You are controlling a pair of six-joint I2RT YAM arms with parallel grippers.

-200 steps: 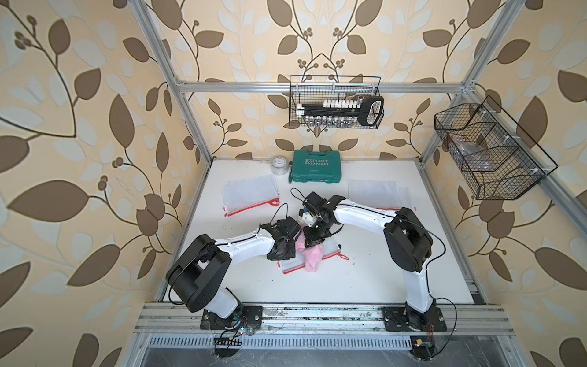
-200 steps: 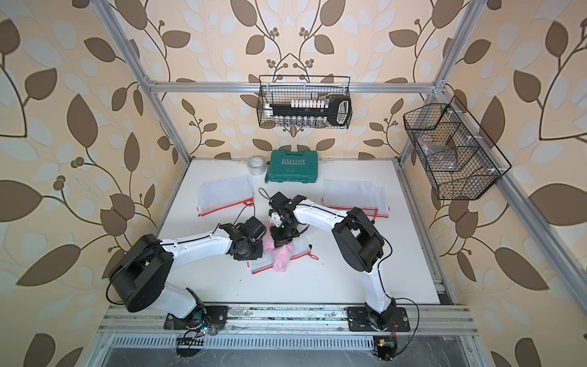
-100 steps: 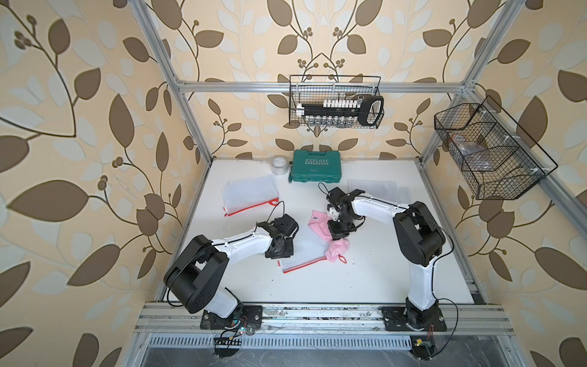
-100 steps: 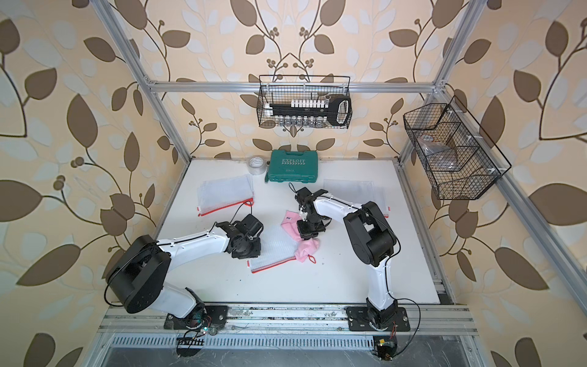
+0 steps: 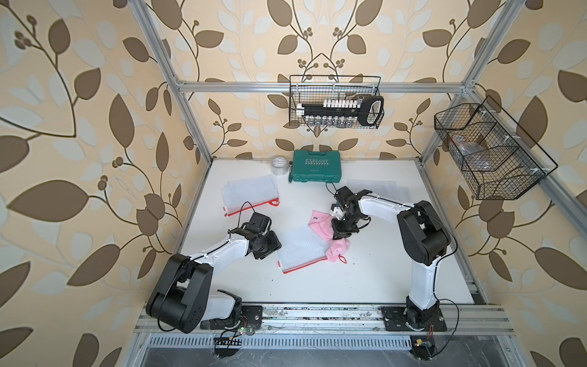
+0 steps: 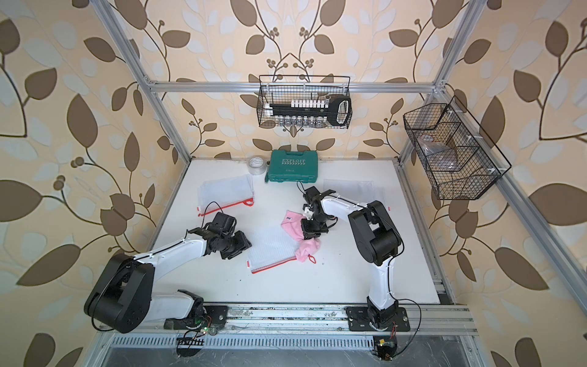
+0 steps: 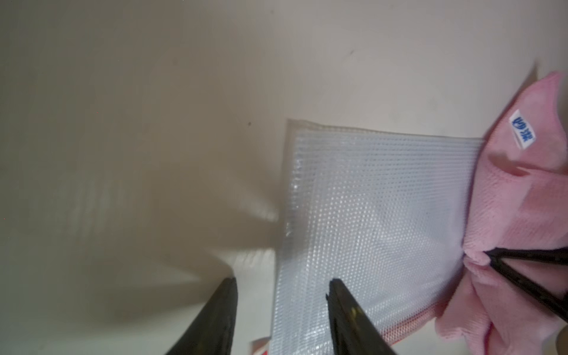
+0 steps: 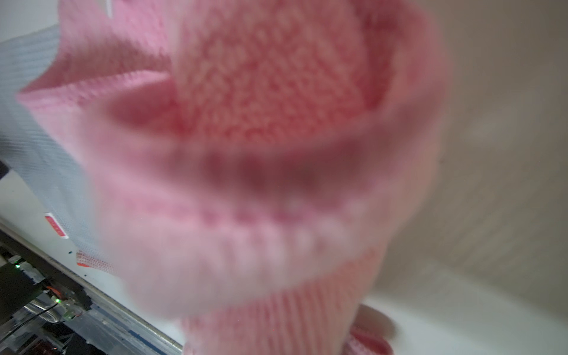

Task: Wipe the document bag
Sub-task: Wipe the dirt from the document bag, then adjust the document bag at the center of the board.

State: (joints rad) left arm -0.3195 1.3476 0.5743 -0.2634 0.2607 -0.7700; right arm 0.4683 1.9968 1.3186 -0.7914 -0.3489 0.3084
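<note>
Fingers (image 7: 219, 313) of the left gripper (image 7: 281, 295) stand parted and grasp nothing. They straddle one edge of the document bag (image 7: 368, 215), which lies flat on the white table (image 5: 349, 286). The right gripper (image 5: 340, 233) is clenched on the pink cloth (image 5: 320, 224), which drapes over the bag's opposite end. The back wire basket (image 5: 333, 78) holds a black socket rack (image 5: 336, 109). The side basket (image 5: 502, 181) holds crumpled clear plastic (image 5: 470, 147).

Glossy mesh-plastic bag (image 7: 368, 199), seemingly fleecy cloth (image 7: 516, 209)
</note>
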